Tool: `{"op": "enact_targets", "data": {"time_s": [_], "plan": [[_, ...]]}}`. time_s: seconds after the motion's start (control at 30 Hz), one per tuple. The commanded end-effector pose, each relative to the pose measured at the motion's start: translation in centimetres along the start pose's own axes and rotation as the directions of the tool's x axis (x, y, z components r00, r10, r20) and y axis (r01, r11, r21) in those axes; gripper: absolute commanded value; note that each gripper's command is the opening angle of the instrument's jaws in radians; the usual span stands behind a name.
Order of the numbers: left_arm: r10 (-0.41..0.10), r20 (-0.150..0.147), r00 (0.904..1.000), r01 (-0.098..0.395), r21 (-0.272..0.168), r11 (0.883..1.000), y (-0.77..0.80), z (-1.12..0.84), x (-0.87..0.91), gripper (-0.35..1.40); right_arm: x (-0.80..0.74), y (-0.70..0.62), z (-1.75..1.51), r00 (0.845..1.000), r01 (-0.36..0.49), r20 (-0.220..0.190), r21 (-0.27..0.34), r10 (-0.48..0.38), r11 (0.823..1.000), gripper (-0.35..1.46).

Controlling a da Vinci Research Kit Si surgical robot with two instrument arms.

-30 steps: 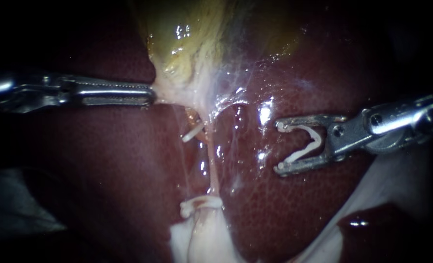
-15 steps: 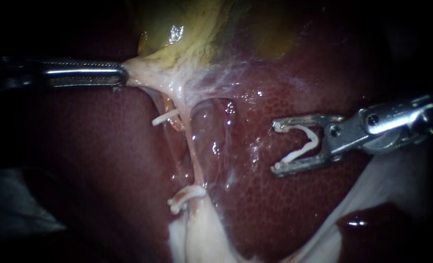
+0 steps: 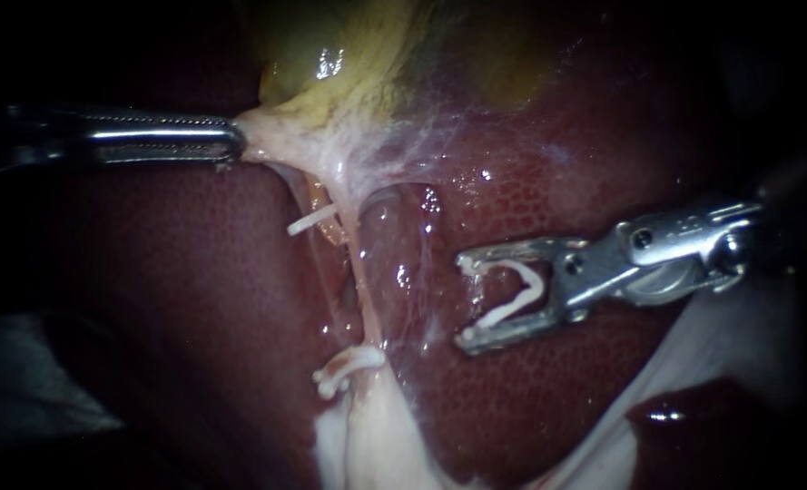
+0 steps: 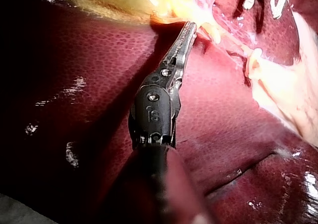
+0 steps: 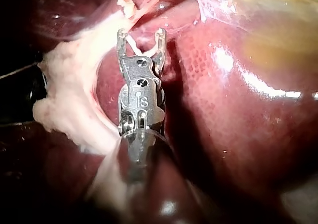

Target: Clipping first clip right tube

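Left instrument (image 3: 237, 143) comes in from the side, its long, finely toothed steel jaws pressed together on a pinch of pale, stringy tissue at the lower edge of the gallbladder (image 3: 358, 73). The left wrist view confirms it: the left instrument (image 4: 191, 29) has both slim jaws closed on that yellowish fold. The gallbladder itself is glossy, yellow-green and soft, with white webby film fanning off it.

Moving across, a small white clip, the upper clip (image 3: 310, 220), sticks out from an orange-tinged tube. Just beside it runs the right tube (image 3: 359, 281), a thin, pale, taut strand dropping toward a lump of white fatty tissue (image 3: 376, 445). The lower clip (image 3: 341, 369), white and curled, sits where the strands meet that fat; which tube it is on, I cannot tell.

All around lies the liver (image 3: 557, 417), dark red, wet and finely stippled.

On to the right instrument (image 3: 464, 303): its slotted metal jaws stand wide, cradling a white V-shaped loaded clip (image 3: 510, 308) whose ends touch both jaw tips. It sits near the right tube but apart, with shiny liver between. From its wrist, the right instrument (image 5: 141, 34) points at the pale strand ahead.
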Motion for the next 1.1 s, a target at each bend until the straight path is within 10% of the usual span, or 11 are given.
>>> {"op": "enact_targets", "data": {"time_s": [0.03,0.6,1.1], "plan": [[-0.001,0.001,1.0,0.001,0.0,1.0,0.0,0.01,0.0,-0.35,0.0,0.01,0.05,1.0,-0.015,-0.005,0.002,0.015,1.0,0.48],[0.008,-0.003,1.0,-0.008,0.003,1.0,0.04,0.03,0.05,-0.35,-0.33,0.26,0.91,0.979,-0.174,-0.09,0.09,0.182,0.981,0.49],[0.007,-0.003,1.0,-0.007,0.004,1.0,0.04,0.05,0.06,-0.35,-0.25,0.24,1.07,0.934,-0.234,-0.215,0.231,0.284,0.944,0.5]]}}
